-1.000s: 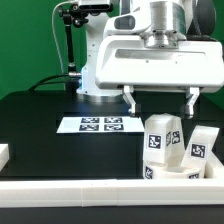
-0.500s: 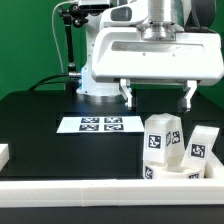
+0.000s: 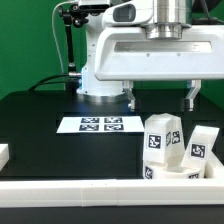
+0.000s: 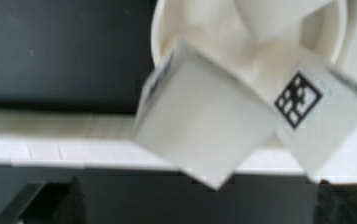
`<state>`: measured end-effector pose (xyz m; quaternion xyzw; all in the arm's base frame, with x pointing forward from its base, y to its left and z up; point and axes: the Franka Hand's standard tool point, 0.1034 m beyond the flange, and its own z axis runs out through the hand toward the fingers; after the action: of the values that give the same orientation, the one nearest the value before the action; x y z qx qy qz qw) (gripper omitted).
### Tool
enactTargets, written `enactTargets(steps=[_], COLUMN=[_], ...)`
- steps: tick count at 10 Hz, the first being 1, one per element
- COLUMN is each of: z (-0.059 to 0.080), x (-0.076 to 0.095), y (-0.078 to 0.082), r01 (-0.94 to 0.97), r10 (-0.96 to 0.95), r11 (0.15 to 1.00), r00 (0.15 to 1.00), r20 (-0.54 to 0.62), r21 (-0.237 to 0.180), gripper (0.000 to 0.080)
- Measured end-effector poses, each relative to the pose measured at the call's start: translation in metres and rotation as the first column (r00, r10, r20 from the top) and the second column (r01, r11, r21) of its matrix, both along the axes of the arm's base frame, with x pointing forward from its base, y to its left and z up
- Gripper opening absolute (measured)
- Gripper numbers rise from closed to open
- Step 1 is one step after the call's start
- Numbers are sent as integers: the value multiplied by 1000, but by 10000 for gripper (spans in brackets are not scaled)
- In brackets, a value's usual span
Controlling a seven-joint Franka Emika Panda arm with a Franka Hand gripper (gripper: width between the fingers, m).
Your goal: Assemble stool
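We see our gripper [image 3: 160,97] spread wide, holding nothing, in the upper right. Three stool legs [image 3: 162,140] [image 3: 199,146] stand lower right; one marker board [image 3: 99,124] lies centre.

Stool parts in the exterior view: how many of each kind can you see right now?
Legs: 3, two close together and one at the exterior view's right.
Seat: 1, only partly showing below the legs.
Total: 4 stool parts in view.
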<state>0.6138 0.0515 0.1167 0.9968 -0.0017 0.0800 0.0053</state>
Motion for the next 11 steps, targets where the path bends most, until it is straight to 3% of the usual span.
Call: enactTargets(steps=[2,3,11], z=[2,2,-1], x=[-1,2,6], y=[-1,0,-4], r01=[19,18,4], r10=[-19,-17,-3], r11=[1000,1000,1000], r00=[986,982,987], r20=[-165,-188,-162], r21=[2,2,4], gripper=[649,649,649])
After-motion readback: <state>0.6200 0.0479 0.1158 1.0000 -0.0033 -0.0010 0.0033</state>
